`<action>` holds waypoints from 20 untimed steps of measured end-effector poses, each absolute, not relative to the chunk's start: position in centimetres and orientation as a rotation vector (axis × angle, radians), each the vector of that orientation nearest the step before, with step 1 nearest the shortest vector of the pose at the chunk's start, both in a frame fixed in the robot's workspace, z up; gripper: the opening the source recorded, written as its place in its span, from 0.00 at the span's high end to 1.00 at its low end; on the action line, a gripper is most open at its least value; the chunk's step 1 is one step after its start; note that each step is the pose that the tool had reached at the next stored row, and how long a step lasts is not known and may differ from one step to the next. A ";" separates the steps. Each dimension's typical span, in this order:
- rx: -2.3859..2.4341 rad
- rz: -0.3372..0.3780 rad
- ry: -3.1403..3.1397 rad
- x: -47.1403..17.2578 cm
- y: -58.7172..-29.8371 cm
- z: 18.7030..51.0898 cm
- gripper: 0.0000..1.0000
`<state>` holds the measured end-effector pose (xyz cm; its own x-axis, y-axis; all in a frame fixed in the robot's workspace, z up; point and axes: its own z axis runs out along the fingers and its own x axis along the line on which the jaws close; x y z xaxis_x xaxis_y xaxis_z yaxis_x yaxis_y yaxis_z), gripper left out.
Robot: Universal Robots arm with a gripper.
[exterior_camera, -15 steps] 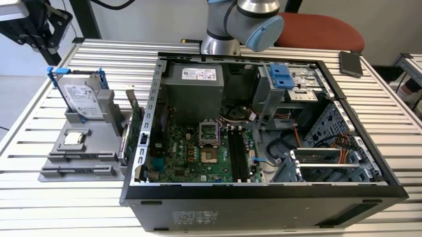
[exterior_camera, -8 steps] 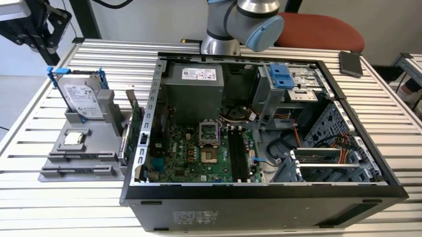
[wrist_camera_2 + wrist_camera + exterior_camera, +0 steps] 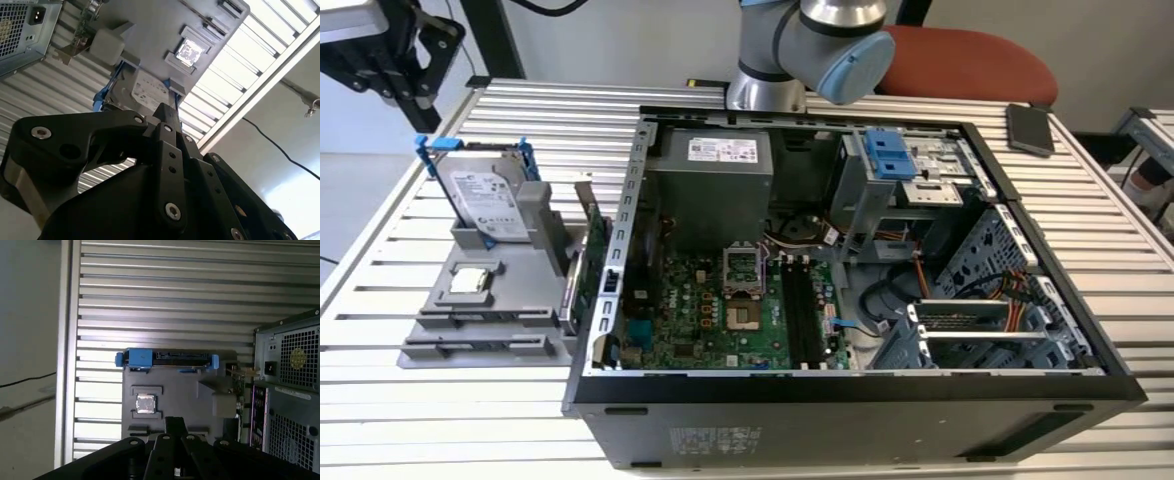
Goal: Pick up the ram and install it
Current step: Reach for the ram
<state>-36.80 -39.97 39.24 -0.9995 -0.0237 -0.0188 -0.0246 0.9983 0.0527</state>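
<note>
Grey tray (image 3: 180,400) holds a blue-railed hard drive (image 3: 167,358) and a silver chip (image 3: 145,404); jaws together, empty.

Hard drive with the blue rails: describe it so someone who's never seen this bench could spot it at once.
To the exterior view's left of the open computer case, a grey holder sits on the slatted table. The hard drive stands on edge at its far end: a silver box edged by blue rails, unlike the small square chip lying flat nearby.
</note>
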 end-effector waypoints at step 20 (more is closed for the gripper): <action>0.007 0.082 3.122 -36.9 -45.1 38.6 1.00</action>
<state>-36.88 -45.06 38.56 -0.9998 0.0053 -0.0181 0.0043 0.9986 0.0526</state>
